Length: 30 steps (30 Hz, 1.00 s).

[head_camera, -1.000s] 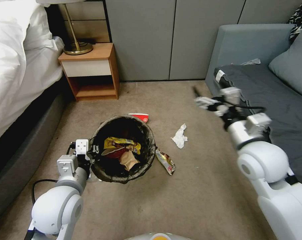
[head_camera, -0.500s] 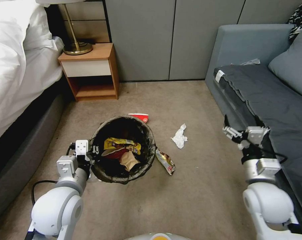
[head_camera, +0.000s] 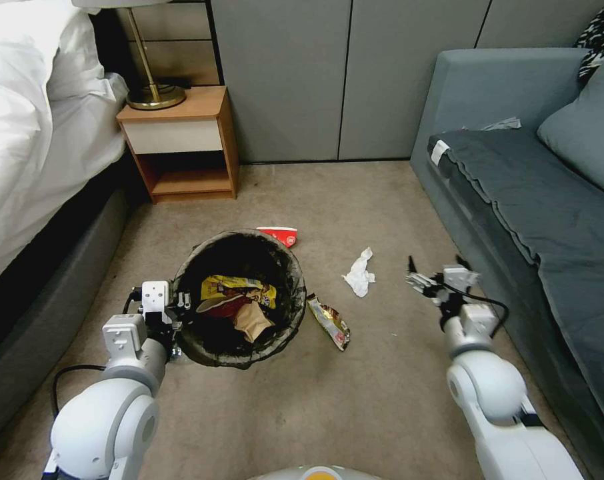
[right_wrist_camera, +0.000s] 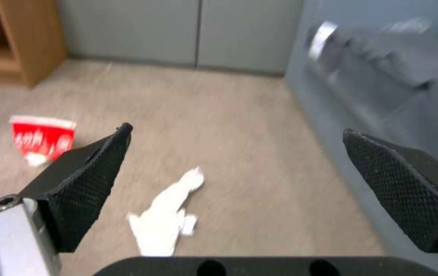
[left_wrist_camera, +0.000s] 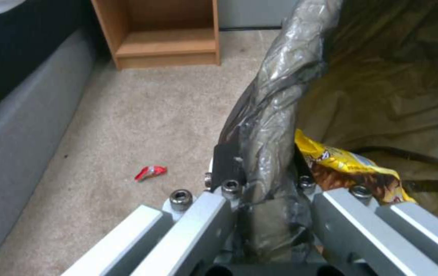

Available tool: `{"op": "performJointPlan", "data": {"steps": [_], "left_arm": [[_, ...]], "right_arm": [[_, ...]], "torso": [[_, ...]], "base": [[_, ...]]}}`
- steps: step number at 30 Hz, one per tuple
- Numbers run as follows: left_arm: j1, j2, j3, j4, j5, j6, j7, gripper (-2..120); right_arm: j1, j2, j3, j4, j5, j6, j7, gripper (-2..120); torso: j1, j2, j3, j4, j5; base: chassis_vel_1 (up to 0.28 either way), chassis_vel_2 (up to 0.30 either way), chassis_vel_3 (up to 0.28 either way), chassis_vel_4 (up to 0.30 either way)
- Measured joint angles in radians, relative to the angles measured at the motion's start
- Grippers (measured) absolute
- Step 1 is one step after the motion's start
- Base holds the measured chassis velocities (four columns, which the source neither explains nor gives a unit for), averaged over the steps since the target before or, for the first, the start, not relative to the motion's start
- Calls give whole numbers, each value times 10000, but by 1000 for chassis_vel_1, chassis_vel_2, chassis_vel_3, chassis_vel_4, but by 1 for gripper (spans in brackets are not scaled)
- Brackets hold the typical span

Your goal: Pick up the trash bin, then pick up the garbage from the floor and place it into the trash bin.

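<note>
The trash bin (head_camera: pixel 185 273), lined with a dark bag, is at my left on the floor (head_camera: pixel 355 393). My left gripper (head_camera: pixel 174 308) is shut on its near-left rim, and the left wrist view shows the fingers (left_wrist_camera: pixel 226 168) clamped over the bag-covered rim (left_wrist_camera: pixel 275 115). Inside lie a yellow wrapper (head_camera: pixel 239 288) (left_wrist_camera: pixel 341 165) and a tan paper bag (head_camera: pixel 252 321). Garbage on the carpet: a white tissue (head_camera: pixel 359 273) (right_wrist_camera: pixel 165 218), a red-and-white carton (head_camera: pixel 280 235) (right_wrist_camera: pixel 42 140) behind the bin, and a snack wrapper (head_camera: pixel 330 322) beside it. My right gripper (head_camera: pixel 437 273) (right_wrist_camera: pixel 237 129) hangs open, right of the tissue.
A wooden nightstand (head_camera: pixel 182 143) with a brass lamp (head_camera: pixel 152 93) stands at the back left beside the bed (head_camera: pixel 29 133). A grey sofa (head_camera: pixel 535 187) runs along the right, close to my right arm. A small red wrapper (left_wrist_camera: pixel 150 172) lies left of the bin.
My right arm has swung down from in front of the sofa but is still well above the carpet, right of the tissue. The left gripper and bin have shifted slightly left.
</note>
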State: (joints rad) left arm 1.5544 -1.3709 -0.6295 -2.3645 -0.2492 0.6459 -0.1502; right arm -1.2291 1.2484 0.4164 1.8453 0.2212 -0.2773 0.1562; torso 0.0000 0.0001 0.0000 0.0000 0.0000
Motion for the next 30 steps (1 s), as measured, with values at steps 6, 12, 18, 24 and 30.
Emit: {"op": "performJointPlan", "data": {"steps": [6,12,18,24,30], "left_arm": [[76,30,-71,-24,24,-29,-12,0],[2,46,4,-9,19,-23,-9,0],[-16,96,39,32,19,-2,-9,0],[-24,129,14,133,6,-2,-9,0],[-64,57,126,226,41,-21,0,0]], "right_arm": [[1369,-152,-992,-1329,1326,-913,-252,100],[2052,349,-2038,-2878,1703,-1260,-70,100],[2333,668,-2497,-3993,1783,-1272,-18,100],[2320,749,-2729,-4468,1753,-1406,16,100],[2388,839,-3058,-4891,1674,-1477,151,100]], "torso": [[0,0,0,1,-2],[1,0,1,1,0],[0,0,1,1,-2],[0,-1,0,-1,-3],[0,0,1,-1,-2]], "base": [[0,0,0,0],[0,0,0,0],[0,0,0,0],[0,0,0,0],[0,0,0,0]]}}
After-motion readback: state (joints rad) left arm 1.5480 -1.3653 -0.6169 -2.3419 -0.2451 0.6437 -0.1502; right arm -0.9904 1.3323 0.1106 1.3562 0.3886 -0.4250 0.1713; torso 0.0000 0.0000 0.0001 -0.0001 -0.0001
